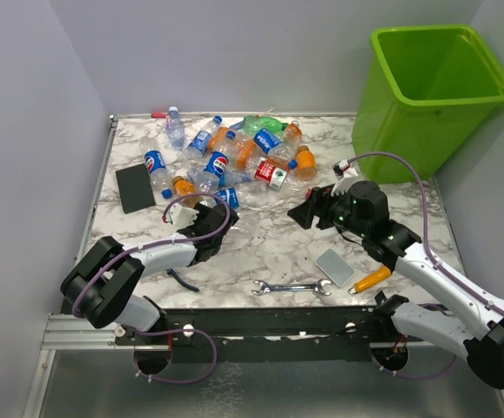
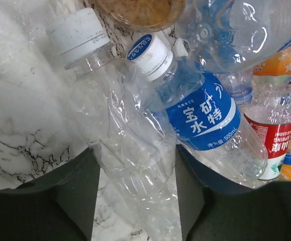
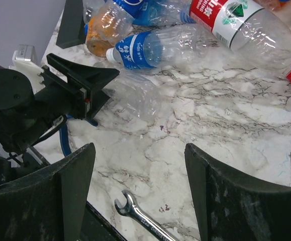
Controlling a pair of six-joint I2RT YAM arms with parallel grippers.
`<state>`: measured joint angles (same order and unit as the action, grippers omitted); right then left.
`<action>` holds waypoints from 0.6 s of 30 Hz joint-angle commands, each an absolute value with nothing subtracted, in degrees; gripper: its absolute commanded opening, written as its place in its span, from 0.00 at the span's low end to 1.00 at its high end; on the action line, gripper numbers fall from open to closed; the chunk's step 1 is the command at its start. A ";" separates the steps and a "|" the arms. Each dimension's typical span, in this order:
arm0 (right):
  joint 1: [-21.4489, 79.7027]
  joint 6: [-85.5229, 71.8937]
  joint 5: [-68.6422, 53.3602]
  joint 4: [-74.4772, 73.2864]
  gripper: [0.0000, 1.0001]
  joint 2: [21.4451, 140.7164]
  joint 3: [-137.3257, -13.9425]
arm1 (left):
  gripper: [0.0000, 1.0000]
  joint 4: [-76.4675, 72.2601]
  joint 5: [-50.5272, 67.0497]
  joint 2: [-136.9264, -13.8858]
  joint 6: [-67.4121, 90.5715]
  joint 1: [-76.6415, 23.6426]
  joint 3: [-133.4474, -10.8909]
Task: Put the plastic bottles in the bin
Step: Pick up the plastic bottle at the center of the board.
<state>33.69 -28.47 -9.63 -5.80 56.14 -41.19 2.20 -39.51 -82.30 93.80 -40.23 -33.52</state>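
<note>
A pile of plastic bottles (image 1: pixel 234 157) lies at the back left of the marble table. My left gripper (image 1: pixel 206 218) is at the pile's near edge. Its fingers press both sides of a clear crushed bottle with a white cap (image 2: pixel 120 120), which lies between them (image 2: pixel 137 165). A blue-labelled bottle (image 2: pixel 200 115) lies against it on the right. The right wrist view shows the same clear bottle (image 3: pixel 135 93) at the left gripper's fingertips. My right gripper (image 1: pixel 308 212) hangs open over bare marble mid-table, nothing between its fingers (image 3: pixel 140 165). The lime-green bin (image 1: pixel 408 139) stands at the back right.
A wrench (image 1: pixel 291 286) lies near the front edge, with a grey slab (image 1: pixel 334 266) and an orange-handled screwdriver (image 1: pixel 371 279) to its right. A black slab (image 1: pixel 135 187) lies at the left. Blue-handled pliers (image 1: pixel 182 279) lie beside the left arm.
</note>
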 commanded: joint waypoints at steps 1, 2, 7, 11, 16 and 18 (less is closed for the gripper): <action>33.93 -27.61 -8.24 -7.92 0.75 54.79 -42.03 | 0.47 -1.51 -39.01 -79.93 87.82 -40.14 -32.01; 33.93 -27.60 -8.38 -8.10 0.75 54.70 -42.13 | 0.46 -3.23 -38.42 -79.33 85.19 -40.09 -31.52; 33.93 -26.98 -9.30 -10.79 0.75 53.16 -43.57 | 0.43 -7.92 -33.65 -73.76 73.09 -40.15 -29.62; 33.93 -25.52 -11.73 -13.26 0.76 51.58 -45.91 | 0.40 -8.51 -29.41 -65.10 62.29 -40.17 -29.56; 33.91 -24.05 -15.00 -15.15 0.78 50.22 -50.43 | 0.39 -8.39 -20.41 -56.31 39.63 -40.25 -34.14; 33.93 -24.04 -16.21 -14.63 0.78 49.16 -52.36 | 0.38 -3.80 -16.23 -55.63 28.12 -40.18 -39.04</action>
<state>33.69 -25.80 -12.14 -13.19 51.22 -48.29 -6.68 -27.14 -58.11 55.57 -40.23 -31.07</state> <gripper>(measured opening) 0.777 0.551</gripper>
